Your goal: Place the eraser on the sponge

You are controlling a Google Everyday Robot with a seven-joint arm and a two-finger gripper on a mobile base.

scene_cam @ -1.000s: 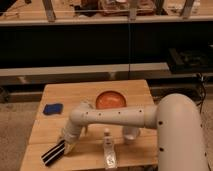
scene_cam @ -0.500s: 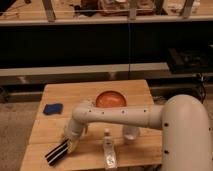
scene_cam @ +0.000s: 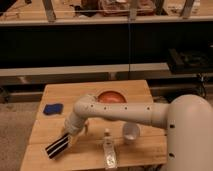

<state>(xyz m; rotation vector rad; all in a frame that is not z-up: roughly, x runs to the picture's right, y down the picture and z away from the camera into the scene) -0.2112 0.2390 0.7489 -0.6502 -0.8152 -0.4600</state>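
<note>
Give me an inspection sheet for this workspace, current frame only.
Surface: light wooden table, slatted.
Job's things: flat black eraser with two light stripes at front left; small dark-blue sponge pad at left edge, apart, nothing on it.
Clutter: orange bowl, white cup, small white bottle-like item.
Grippers: tool at the eraser's upper-right end; grip unclear.
Cables: thin blue vertical line behind the table, maybe a cord.
Surroundings: dark shelving behind, speckled floor.
</note>
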